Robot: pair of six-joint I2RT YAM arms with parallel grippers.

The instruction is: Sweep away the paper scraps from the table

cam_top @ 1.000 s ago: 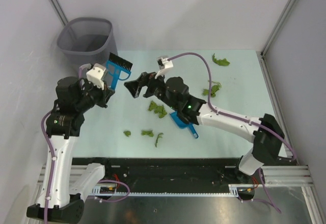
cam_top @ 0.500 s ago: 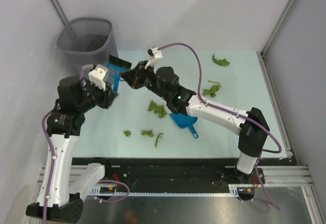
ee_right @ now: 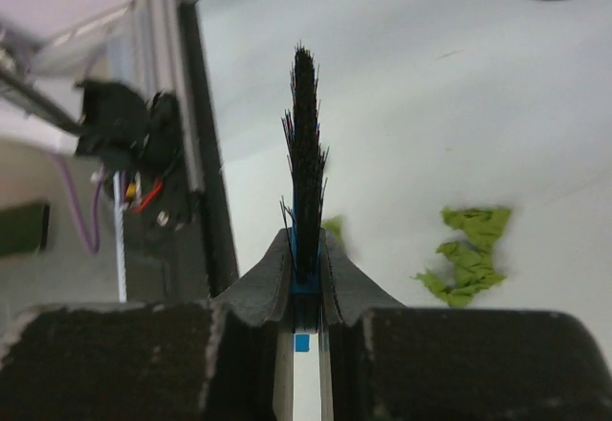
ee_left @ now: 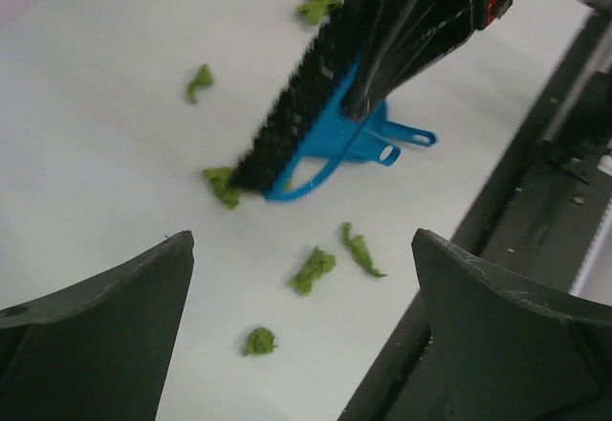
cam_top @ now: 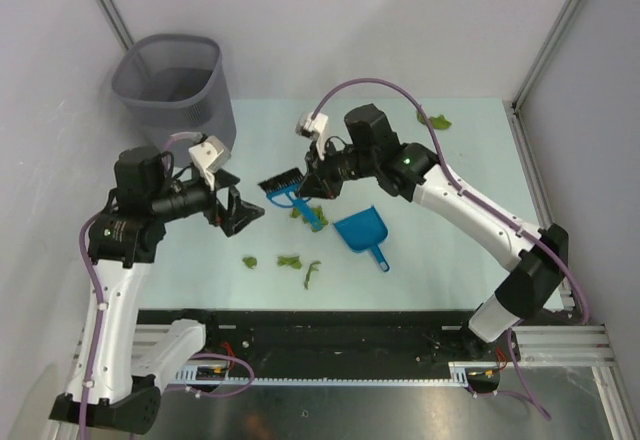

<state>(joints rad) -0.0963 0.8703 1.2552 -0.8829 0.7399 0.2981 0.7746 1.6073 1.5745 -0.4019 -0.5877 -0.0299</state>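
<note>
Brush [cam_top: 283,186] sits clenched in right gripper [cam_top: 317,186] near paper scraps [cam_top: 289,260]; left gripper [cam_top: 241,212] spread wide, empty.

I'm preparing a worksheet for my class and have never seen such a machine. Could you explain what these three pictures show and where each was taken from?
These are two robot arms bolted at the near edge of a pale green table. The overhead picture looks down from above and behind them. The other two come from a camera on each wrist. The right gripper is clamped on a blue brush. The left gripper is open and empty. Small green paper scraps lie scattered on the table, with a blue dustpan among them. A grey mesh wastebasket stands at the far left corner.
</note>
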